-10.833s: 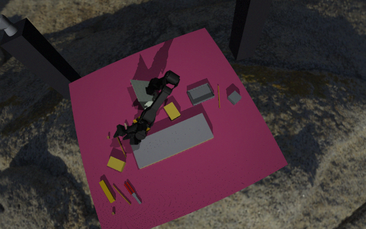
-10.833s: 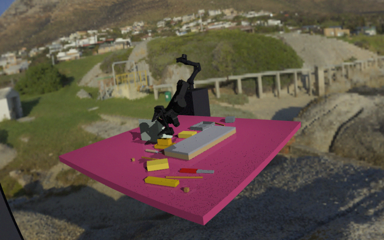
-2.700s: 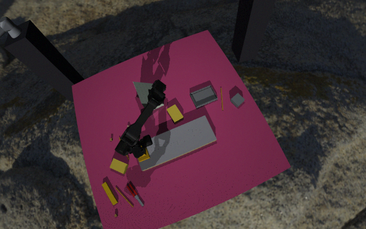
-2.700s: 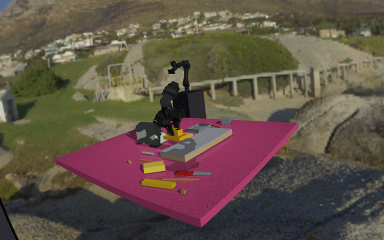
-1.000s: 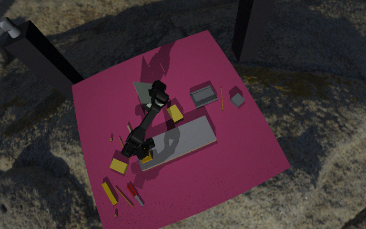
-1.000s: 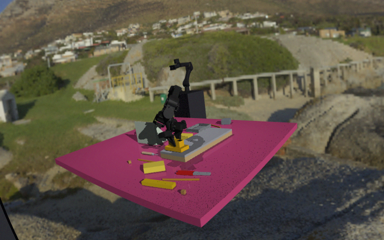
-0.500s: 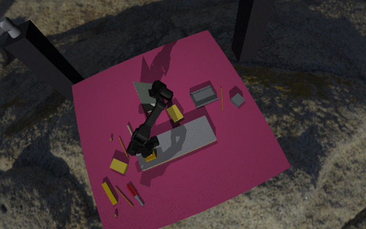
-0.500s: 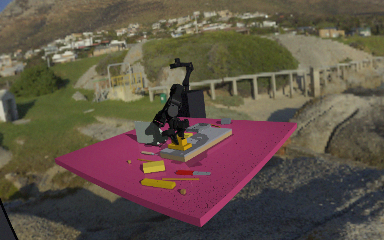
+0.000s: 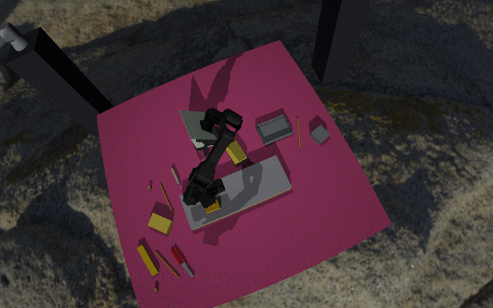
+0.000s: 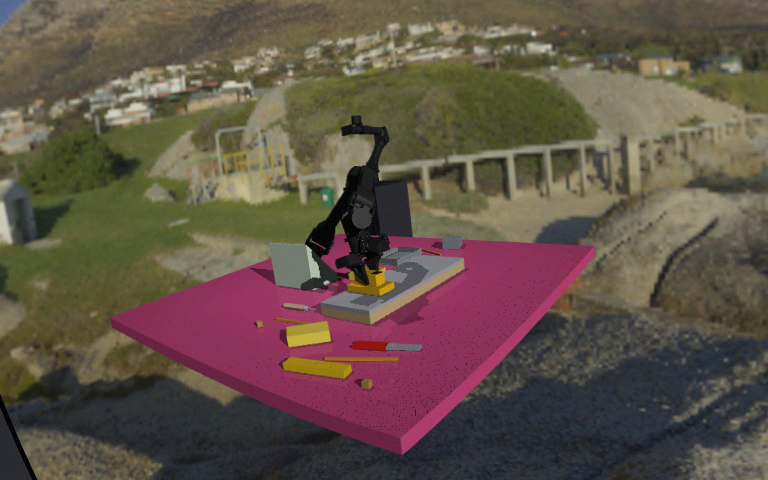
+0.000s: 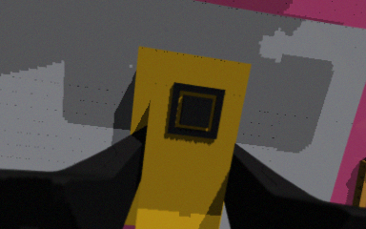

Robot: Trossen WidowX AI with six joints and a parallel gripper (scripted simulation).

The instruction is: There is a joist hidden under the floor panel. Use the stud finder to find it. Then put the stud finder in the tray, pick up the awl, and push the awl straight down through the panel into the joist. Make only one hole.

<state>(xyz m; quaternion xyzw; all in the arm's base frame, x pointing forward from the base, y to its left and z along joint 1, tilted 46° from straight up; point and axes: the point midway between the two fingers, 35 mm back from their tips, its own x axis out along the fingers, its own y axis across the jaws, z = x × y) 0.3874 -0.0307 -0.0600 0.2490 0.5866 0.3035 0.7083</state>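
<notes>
the wrist view's bottom edge cuts off the yellow stud finder (image 9: pixel 212 206) (image 10: pixel 370 287) (image 11: pixel 191 167) and both dark fingers.

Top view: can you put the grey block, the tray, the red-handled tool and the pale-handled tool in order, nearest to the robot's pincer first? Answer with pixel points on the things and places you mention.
From the pincer (image 9: pixel 210 203) (image 10: pixel 370 277) (image 11: pixel 184 135):
1. Pale-handled tool (image 9: pixel 174 174) (image 10: pixel 294 306), upper left
2. Red-handled tool (image 9: pixel 182 262) (image 10: pixel 386 345), lower left
3. Tray (image 9: pixel 275 130) (image 10: pixel 402 255), upper right
4. Grey block (image 9: pixel 320 135) (image 10: pixel 451 242), past the tray, near the edge
</notes>
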